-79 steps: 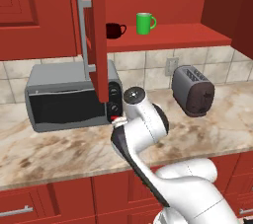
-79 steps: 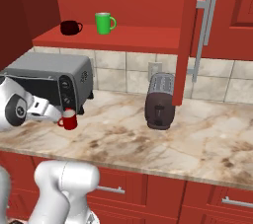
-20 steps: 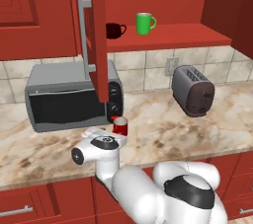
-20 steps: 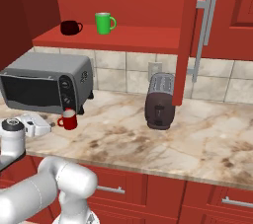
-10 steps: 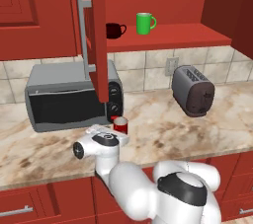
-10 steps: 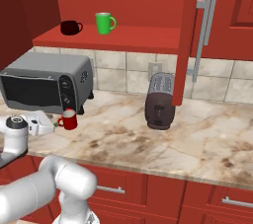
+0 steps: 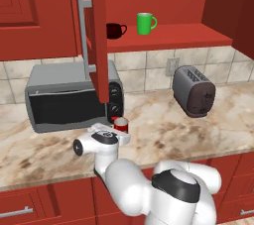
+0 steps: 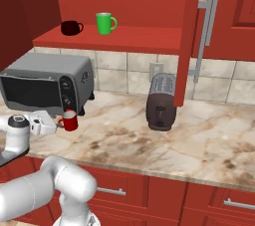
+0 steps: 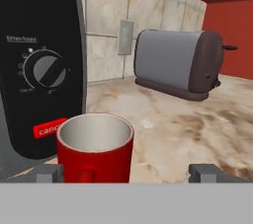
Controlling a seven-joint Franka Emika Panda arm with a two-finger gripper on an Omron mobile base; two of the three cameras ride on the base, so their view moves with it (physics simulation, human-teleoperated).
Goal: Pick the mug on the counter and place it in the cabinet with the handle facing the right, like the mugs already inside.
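Tool (image 9: 126,173) nearer, red mug (image 9: 95,146) now just ahead of its spread fingertips (image 9: 49,172).

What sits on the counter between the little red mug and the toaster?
Nothing: between the red mug and the toaster lies bare marbled counter, seen in the right base view and the hand view.

Glossy white rounded arm, dark joints, seemingly grey-tipped claw (image 9: 126,172).

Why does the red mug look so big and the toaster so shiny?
Hand view: the camera sits close to the red mug, so it looms large; the toaster shows soft sheen. Left base view: everything is sharp, and faint shadows lie on the counter.
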